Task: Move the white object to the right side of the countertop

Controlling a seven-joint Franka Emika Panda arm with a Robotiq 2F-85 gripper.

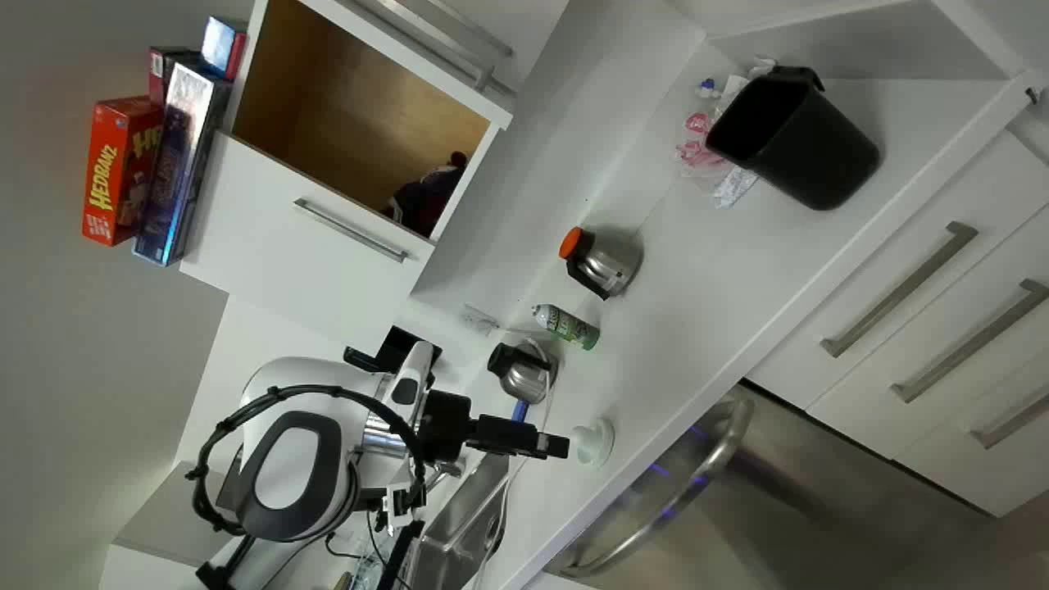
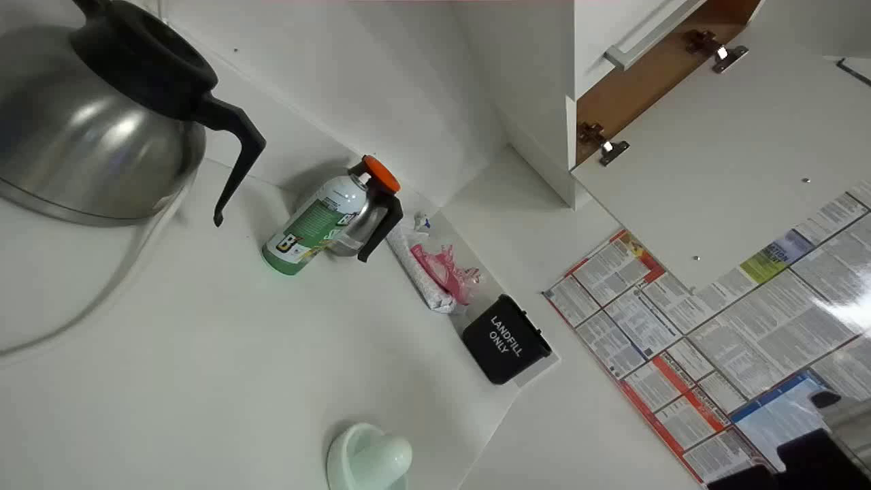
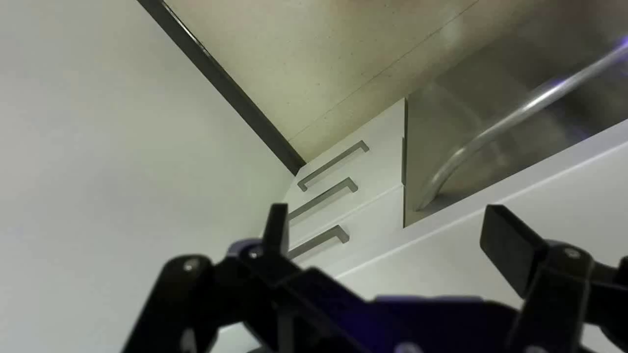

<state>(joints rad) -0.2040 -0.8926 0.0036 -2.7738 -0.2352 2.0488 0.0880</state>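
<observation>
The white object [image 1: 596,443], a small round pale-green-tinted piece with a knob, rests on the white countertop [image 1: 680,344] near its front edge. It also shows at the bottom of an exterior view [image 2: 367,463], on the bare counter [image 2: 204,388]. My gripper [image 1: 555,447] is just beside the white object in an exterior view, apart from or barely clear of it; the exact gap is unclear. In the wrist view the gripper [image 3: 386,215] is wide open with nothing between its fingers. I cannot make out the white object in the wrist view.
A green-white spray can [image 1: 568,326], an orange-topped steel carafe [image 1: 613,260] and a black-topped carafe [image 1: 524,378] stand along the back wall. A white cord [image 1: 524,459] crosses the counter. A black bin [image 1: 836,152] stands at the far end. A sink [image 1: 459,533] lies beneath the arm.
</observation>
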